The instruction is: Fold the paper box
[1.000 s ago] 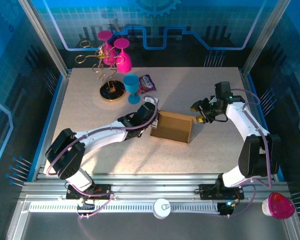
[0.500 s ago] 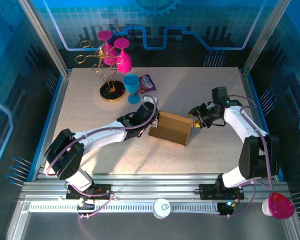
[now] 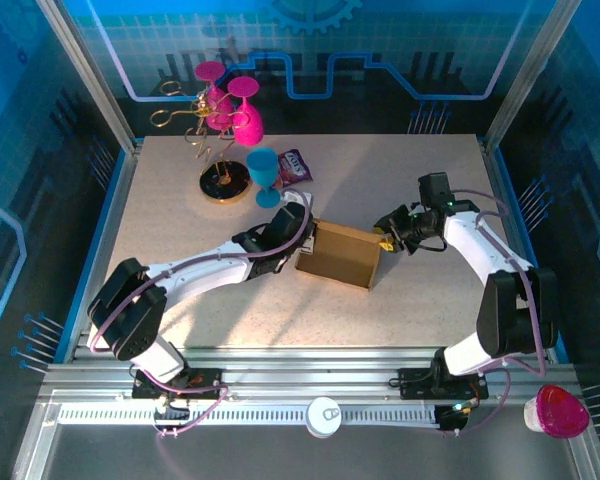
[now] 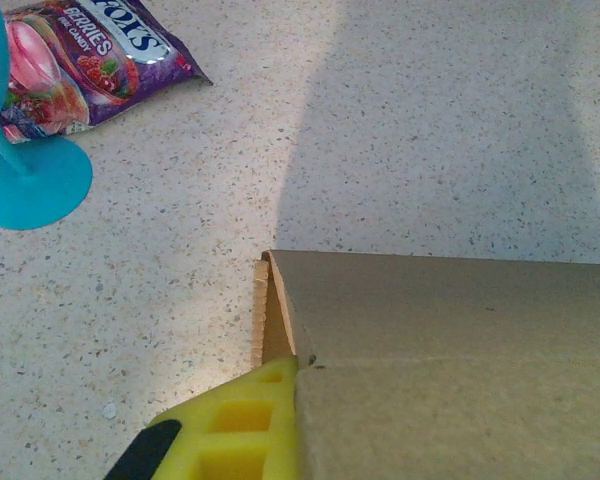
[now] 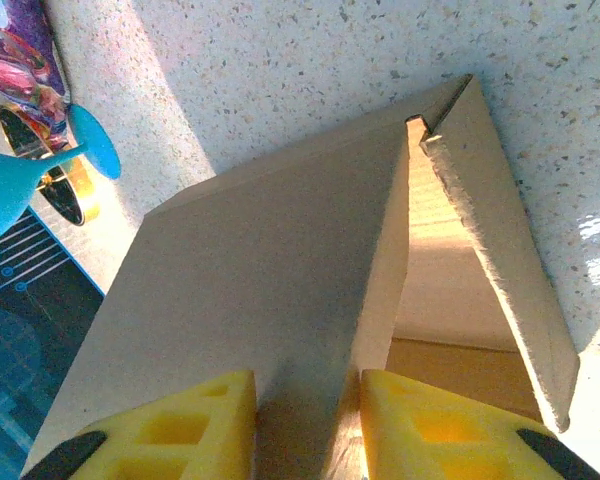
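Brown paper box sat mid table, between both arms. Left gripper pinched shut on box's left wall. Right gripper had one finger each side of right wall, gap small; could not tell if squeezing.

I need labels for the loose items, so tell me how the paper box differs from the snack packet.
The paper box is plain brown cardboard; the snack packet is purple and printed. The box is larger, with raised walls; the packet lies flat. The left gripper and right gripper are at the box's ends; the packet lies untouched beside the blue goblet. Both rest on the table.
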Controlling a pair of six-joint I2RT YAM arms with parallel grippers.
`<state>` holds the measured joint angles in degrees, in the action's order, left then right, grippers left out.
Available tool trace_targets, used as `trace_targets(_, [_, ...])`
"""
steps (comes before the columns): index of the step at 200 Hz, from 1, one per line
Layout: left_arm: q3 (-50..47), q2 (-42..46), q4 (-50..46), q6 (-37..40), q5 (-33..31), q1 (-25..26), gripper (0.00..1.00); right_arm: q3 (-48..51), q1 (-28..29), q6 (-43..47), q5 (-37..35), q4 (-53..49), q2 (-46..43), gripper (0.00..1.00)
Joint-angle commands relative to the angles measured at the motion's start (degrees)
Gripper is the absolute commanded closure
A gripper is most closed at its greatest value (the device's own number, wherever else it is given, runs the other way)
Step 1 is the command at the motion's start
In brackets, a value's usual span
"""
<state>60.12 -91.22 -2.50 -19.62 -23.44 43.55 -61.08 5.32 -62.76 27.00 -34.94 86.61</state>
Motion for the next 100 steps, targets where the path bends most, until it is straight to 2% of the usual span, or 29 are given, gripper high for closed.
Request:
trace_targets(1, [-1.59,0.86,2.8,-1.78,3.04,-0.04,1.0,-0.38,1.1,3.25,-1.3,-1.28,0.79,0.68])
trace_targets(59, [-6.22,1.7,4.82,-5.79,5.64,0.0,1.0,0.52,1.62,10.2,-4.83,-1.63,1.37,0.71])
trace_targets(100, [-8.88,3.27,5.61,-9.28,8.19,0.09,0.95,0.72,2.82,12.96,-6.83,-1.99,1.68,0.76])
